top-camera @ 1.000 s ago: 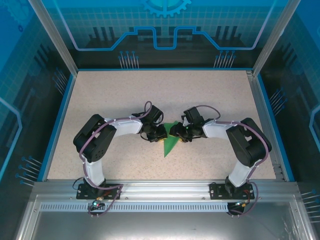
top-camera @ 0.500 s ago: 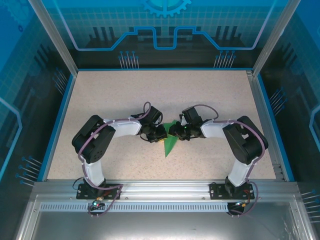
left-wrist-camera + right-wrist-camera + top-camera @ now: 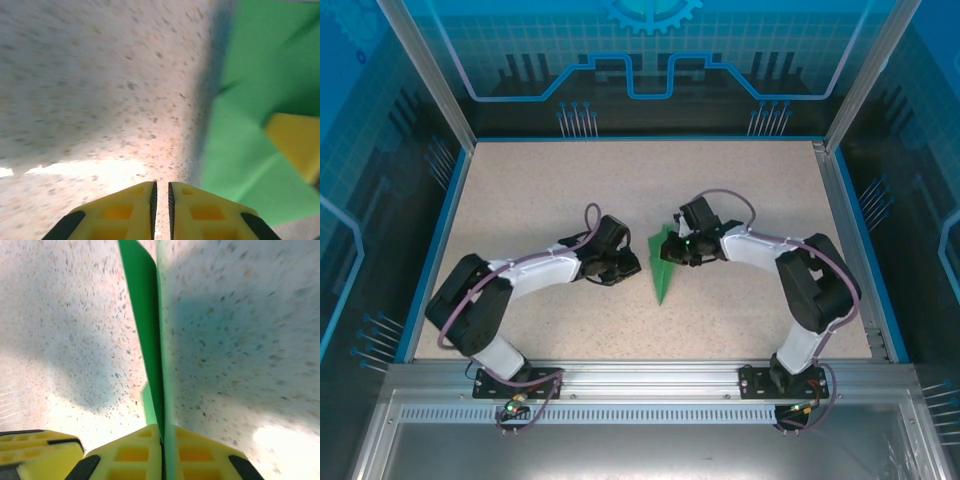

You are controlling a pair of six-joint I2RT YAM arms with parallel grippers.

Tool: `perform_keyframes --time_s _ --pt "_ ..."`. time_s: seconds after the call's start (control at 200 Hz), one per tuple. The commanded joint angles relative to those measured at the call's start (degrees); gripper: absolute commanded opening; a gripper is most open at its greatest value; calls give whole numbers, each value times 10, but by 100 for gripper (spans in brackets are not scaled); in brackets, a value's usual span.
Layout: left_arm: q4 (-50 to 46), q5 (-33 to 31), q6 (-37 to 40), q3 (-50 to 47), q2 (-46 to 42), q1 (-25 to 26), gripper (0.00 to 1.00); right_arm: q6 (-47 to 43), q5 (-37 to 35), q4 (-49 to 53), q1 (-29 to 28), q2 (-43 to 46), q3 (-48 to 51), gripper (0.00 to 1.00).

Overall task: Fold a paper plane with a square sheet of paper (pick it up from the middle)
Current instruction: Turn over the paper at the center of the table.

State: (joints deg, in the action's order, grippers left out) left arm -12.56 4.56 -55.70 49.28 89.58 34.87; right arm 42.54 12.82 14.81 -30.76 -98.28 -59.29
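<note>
The right gripper (image 3: 162, 432) has now clamped on the plane (image 3: 662, 280), which stretches ahead of it. The left gripper (image 3: 160, 187) has backed off, clenched empty, plane just to its right.

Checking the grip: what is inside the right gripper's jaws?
The green paper, edge-on, pinched between the right gripper's shut fingers. How far it reaches in is covered by the fingers.

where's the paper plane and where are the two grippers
paper plane (image 3: 662, 278), top view, its narrow lower half
left gripper (image 3: 160, 192), left wrist view, gap between yellow fingertips
right gripper (image 3: 162, 437), right wrist view, between fingertips pinching the paper plane
</note>
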Motion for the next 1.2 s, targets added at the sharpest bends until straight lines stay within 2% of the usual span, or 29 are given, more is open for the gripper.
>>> perform_keyframes --time_s 0.0,0.125,0.21,0.285,0.405,0.625,0.77,0.82,0.965,1.04,1.15,1.195 --pt "-52 -103 -41 -30 -50 -11 18 -96 -152 199 -33 36 -81 9" --pt "-84 -168 -74 -62 -108 -21 19 -93 -335 385 -62 -2 -181 10" --pt "-105 -209 -95 -82 -150 -25 21 -72 -425 460 -84 -36 -227 13" --pt "-121 -240 -108 -97 -184 -28 23 -54 -451 491 -100 -65 -254 14" --pt "-153 -278 -133 -117 -231 -30 27 -34 -451 501 -130 -122 -297 18" --pt "-173 -314 -168 -165 -316 -32 34 -22 -408 532 -192 -277 -434 24" --pt "-178 -318 -171 -187 -352 -33 36 -37 -306 501 -206 -329 -488 30" --pt "-182 -318 -170 -190 -358 -34 37 -43 -272 476 -207 -320 -486 33" --pt "-184 -313 -162 -191 -365 -35 38 -61 -214 398 -202 -240 -441 51" --pt "-172 -306 -153 -190 -361 -35 38 -67 -206 363 -194 -185 -395 57" --pt "-146 -287 -136 -187 -344 -35 39 -70 -142 295 -164 -100 -311 66" --pt "-134 -276 -125 -182 -333 -35 39 -69 -112 267 -150 -68 -271 67"
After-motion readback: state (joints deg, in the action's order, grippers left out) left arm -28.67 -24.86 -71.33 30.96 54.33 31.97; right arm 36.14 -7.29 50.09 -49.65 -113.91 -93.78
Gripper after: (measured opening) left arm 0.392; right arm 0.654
